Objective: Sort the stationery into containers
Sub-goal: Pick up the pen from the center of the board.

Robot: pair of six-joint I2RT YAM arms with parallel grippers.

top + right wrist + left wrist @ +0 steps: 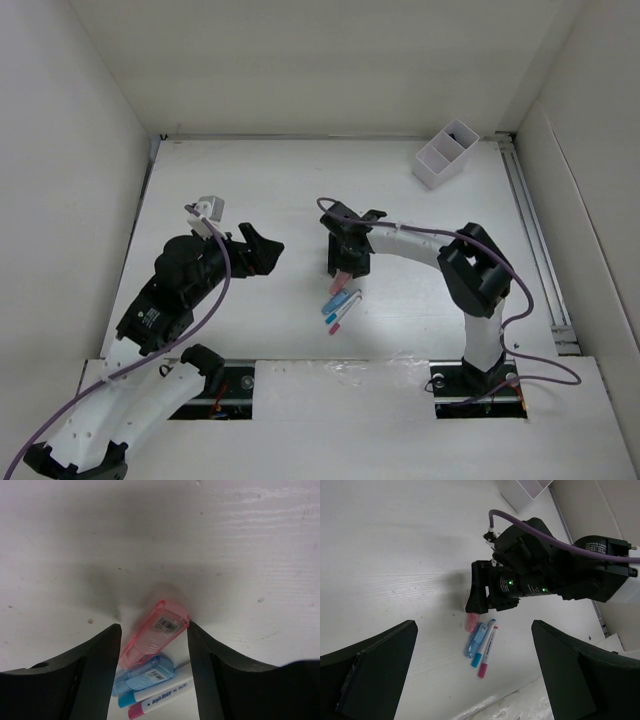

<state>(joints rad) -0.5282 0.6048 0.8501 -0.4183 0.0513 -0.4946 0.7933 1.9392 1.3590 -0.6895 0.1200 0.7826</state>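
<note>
Pink piece [338,286], top view: lay on the table [250,180] beneath the right pincer [345,265]; white box [447,153] well apart.
Left wrist view: left pincer [473,625] gaped wide, holding nothing.
Right wrist view: fingers [95,670] straddled the pink piece, unclamped; closing might drag the blue piece [145,675] touching it.

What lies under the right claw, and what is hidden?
A pink piece lies between the open right claw's fingers. From above, the claw covers only its upper end.

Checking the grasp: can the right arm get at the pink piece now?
Probably yes: the right gripper is open with a finger either side of the pink piece, nothing over it, though the blue piece lies close.
</note>
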